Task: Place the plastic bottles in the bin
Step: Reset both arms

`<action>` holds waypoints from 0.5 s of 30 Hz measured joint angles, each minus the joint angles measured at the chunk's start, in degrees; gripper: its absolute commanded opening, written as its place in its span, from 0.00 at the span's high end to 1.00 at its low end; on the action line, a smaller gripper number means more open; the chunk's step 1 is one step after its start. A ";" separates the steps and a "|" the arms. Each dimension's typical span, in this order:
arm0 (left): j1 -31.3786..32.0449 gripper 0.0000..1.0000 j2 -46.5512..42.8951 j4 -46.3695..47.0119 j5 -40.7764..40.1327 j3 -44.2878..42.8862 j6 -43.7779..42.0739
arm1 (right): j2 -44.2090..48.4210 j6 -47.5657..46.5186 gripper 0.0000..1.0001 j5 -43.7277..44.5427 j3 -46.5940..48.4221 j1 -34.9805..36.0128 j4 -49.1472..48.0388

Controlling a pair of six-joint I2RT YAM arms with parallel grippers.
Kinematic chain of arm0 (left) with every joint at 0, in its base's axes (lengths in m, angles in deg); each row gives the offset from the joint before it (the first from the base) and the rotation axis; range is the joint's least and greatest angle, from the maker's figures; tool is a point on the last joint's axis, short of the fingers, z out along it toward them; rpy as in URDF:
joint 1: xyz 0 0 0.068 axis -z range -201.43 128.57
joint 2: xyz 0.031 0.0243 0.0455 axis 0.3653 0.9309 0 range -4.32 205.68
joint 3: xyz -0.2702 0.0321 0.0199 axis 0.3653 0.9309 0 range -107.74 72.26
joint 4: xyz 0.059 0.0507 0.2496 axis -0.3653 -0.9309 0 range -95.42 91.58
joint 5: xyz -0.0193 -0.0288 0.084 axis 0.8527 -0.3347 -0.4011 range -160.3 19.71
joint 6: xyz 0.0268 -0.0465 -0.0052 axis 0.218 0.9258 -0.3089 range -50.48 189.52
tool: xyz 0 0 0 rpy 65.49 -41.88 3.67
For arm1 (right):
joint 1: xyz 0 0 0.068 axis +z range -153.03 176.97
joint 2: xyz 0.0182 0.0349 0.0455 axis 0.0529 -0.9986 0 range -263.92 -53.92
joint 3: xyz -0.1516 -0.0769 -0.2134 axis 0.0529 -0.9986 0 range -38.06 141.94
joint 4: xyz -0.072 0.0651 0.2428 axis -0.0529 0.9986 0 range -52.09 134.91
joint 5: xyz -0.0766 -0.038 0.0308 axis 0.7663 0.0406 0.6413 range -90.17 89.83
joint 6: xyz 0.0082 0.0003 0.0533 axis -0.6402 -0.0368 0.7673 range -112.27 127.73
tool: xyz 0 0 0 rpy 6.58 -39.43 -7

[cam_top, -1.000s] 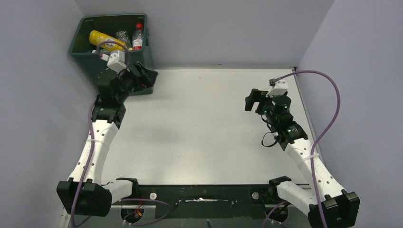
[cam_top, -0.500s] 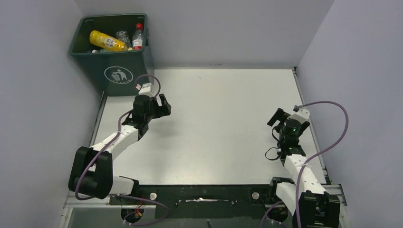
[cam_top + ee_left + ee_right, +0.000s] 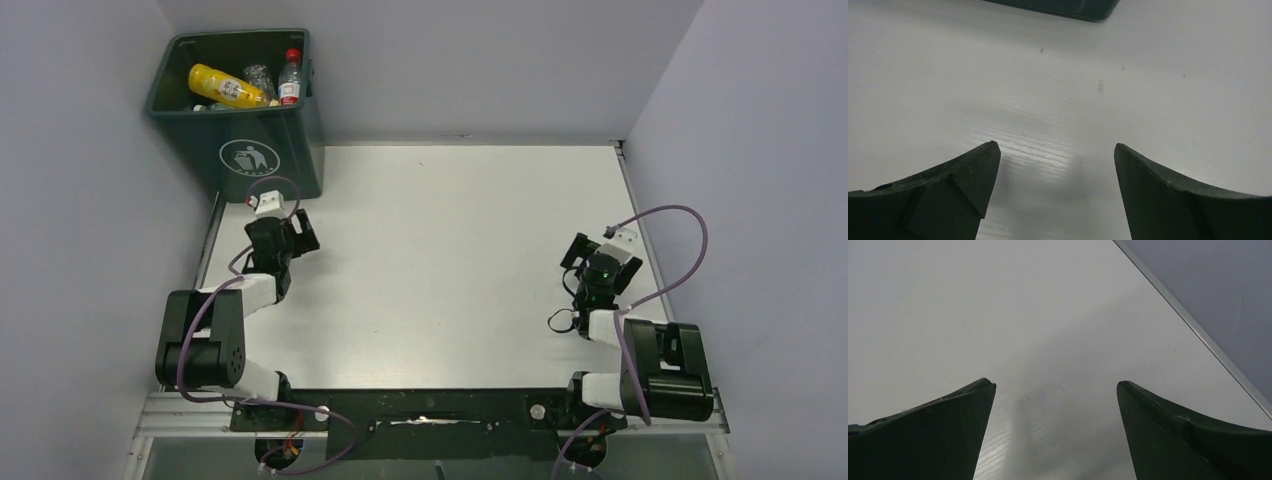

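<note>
Dark green bin (image 3: 240, 110) stands upright in the far-left corner; inside, a yellow bottle (image 3: 226, 86) lies tilted beside clear bottles (image 3: 290, 78).

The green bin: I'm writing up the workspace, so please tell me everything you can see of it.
The bin is a tall, dark green rectangular tub, plastic by its look, open-topped and tapering toward its base, with a white litter-person logo on its front. It stands upright on the table's far left corner, close to the left wall. Inside lie plastic bottles, among them a yellow bottle and a red-capped clear bottle. The open left gripper sits in front of it, not touching.
</note>
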 measured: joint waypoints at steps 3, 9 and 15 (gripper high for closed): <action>-2.58 0.15 2.19 2.34 0.35 0.00 0.07 | -2.93 -1.01 0.02 1.05 0.02 -0.24 -3.08; -5.09 0.15 3.82 8.94 0.72 0.31 -0.07 | -8.09 -2.93 0.02 2.99 0.59 -0.92 -8.37; -9.33 0.14 4.48 15.87 3.82 1.62 -0.13 | -12.41 -4.24 0.02 3.23 4.17 -0.94 -8.76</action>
